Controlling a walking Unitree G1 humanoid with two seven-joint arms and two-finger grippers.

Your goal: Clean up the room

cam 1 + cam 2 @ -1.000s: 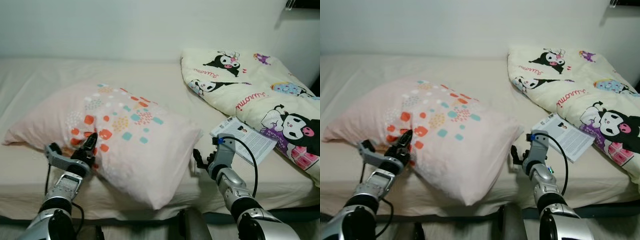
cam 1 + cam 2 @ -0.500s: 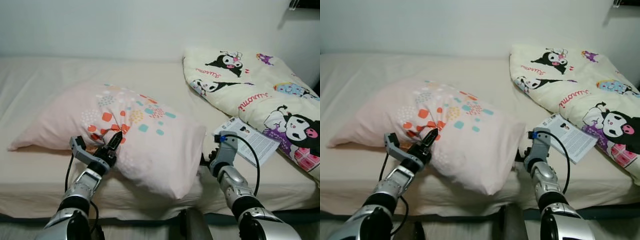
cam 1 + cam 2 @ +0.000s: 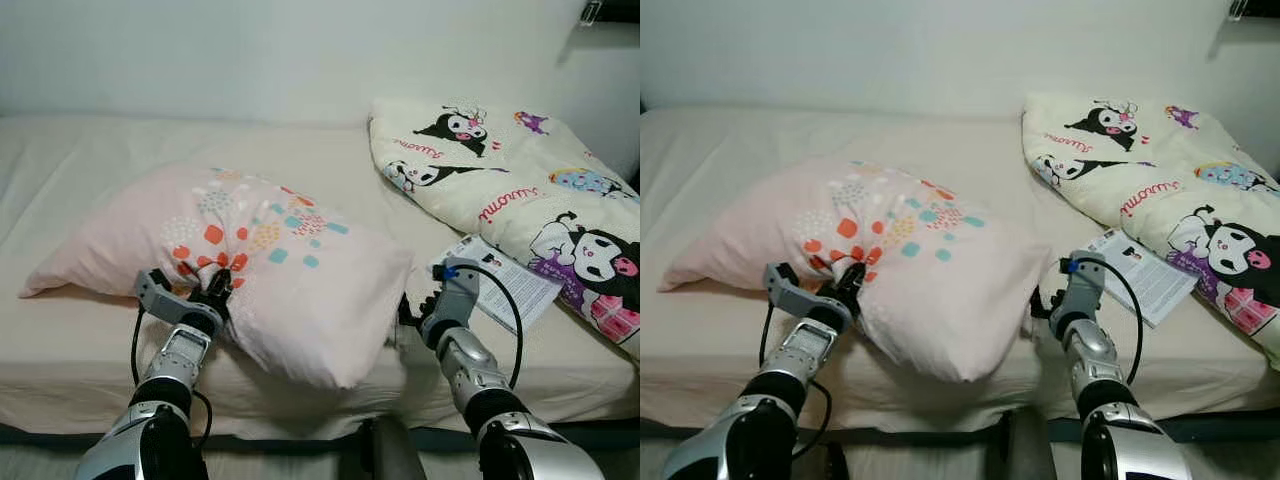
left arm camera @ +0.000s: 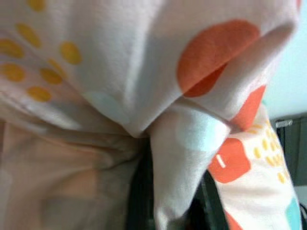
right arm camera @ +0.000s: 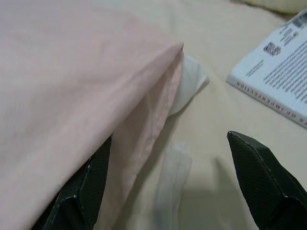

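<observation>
Pillow (image 3: 240,265) lies across centre-left of the head frames, on a cream bed (image 3: 60,340) that fills most of the pic; pale pink w/ orange, teal & yellow spots, its near corner hanging toward the bed's front edge at lower centre. Left gripper (image 3: 212,292) sits at lower left, fingers pinched tight on a fold of the pillow's near side, cloth bunched around them. Wrist cam on that arm shows the same: fabric gathered into a tight fold (image 4: 187,139) w/ dark fingers (image 4: 139,196) barely visible under it, at the bottom of the frame.

Right gripper (image 3: 410,312) is at lower centre-right, up against the pillow's right end, near where that end meets the bed. Its wrist cam shows both fingers (image 5: 259,167) spread wide; one tip is tucked under the pillow's edge at lower left of that frame, the other stands over bare sheet at lower right. Nothing gripped between them. White inner corner of the pillow pokes out at the seam, upper centre.

Booklet (image 3: 500,282) lies flat on the bed just right of the right wrist. Quilt (image 3: 520,190) w/ cartoon prints is heaped at upper right, its edge touching the booklet's far side.
</observation>
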